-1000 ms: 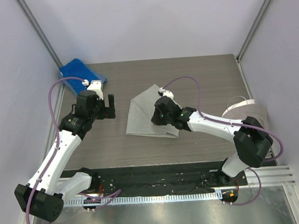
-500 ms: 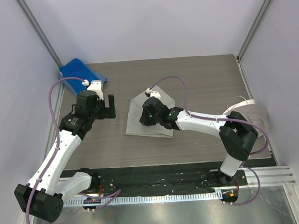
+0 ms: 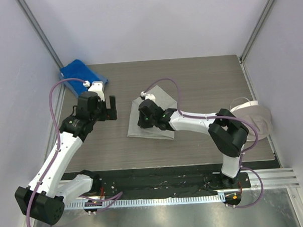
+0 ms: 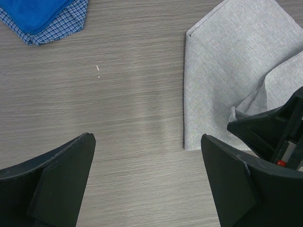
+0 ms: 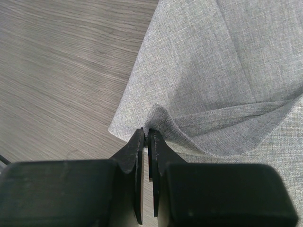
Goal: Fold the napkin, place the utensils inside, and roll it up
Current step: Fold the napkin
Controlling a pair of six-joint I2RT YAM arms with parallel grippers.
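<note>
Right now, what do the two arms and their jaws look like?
The left arm and right arm match: white links between bulky black joints, each with a purple cable looping alongside to a white plug near the wrist. The jaws are matte black: blunt wedges in the left wrist view, thin flat blades in the right.

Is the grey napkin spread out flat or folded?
Folded over: one layer of the napkin lies across another, its corner pinched up by the right claw.
</note>
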